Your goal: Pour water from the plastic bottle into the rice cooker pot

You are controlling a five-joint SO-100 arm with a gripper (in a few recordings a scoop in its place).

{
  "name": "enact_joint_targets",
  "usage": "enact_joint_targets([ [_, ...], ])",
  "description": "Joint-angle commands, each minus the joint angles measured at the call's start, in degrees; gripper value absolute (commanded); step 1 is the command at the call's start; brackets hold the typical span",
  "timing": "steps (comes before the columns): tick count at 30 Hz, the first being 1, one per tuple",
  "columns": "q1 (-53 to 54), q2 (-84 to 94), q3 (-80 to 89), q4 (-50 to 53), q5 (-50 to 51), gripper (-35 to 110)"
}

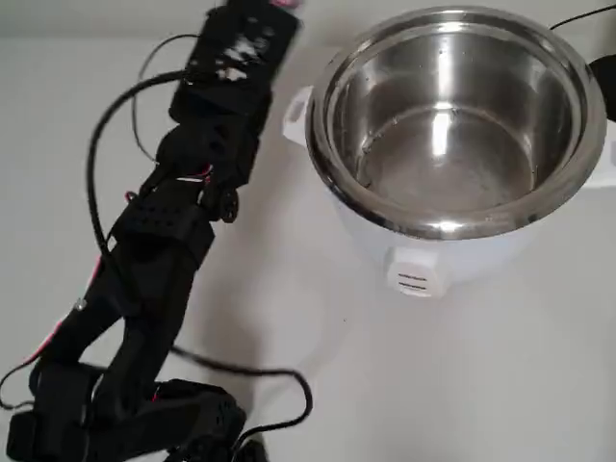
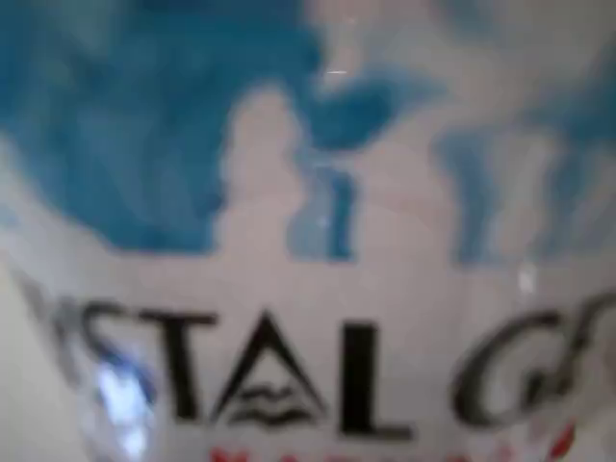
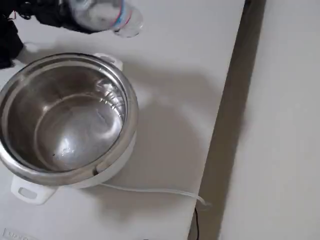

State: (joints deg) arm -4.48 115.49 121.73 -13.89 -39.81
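We're mid-carry: the plastic bottle [image 3: 107, 17] is held up off the table [image 3: 190, 60] beside the rice cooker pot [image 3: 65, 117], lying roughly on its side, blurred by motion in the fixed view. In the overhead view the arm [image 1: 164, 250] reaches up the left side of the frame, and the bottle sits at the top edge, left of the pot's rim and apart from it. The wrist view has the bottle's label pressed right up against the lens, so the gripper [image 3: 55, 15] looks clamped on the bottle, though the fingers themselves are too dark and blurred to see. The pot stands in its white cooker body [image 1: 433, 260], wide open on top; a few droplets or a thin film seem to sit on the bottom (hard to say how much water is in). We can't make out the bottle's mouth or the water level inside it. Next move, as we read it: bring the neck across over the pot's rim and tilt it down past level. Room is good: bare table all around, with the table edge well off to the right in the fixed view. Watch the thin white cable [image 3: 155, 191] lying just beside the cooker.
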Motion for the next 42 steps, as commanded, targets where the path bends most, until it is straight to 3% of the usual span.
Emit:
enact_joint_targets([
  [1, 2.8, 8.6, -7.7, 8.3, 13.8, 10],
  [17, 5.2, -0.4, -34.6, 33.2, 46.6, 9],
  [33, 9.1, -12.7, -56.3, 45.1, 67.8, 9],
  [42, 9.8, -17.4, -65.4, 50.4, 74.1, 9],
])
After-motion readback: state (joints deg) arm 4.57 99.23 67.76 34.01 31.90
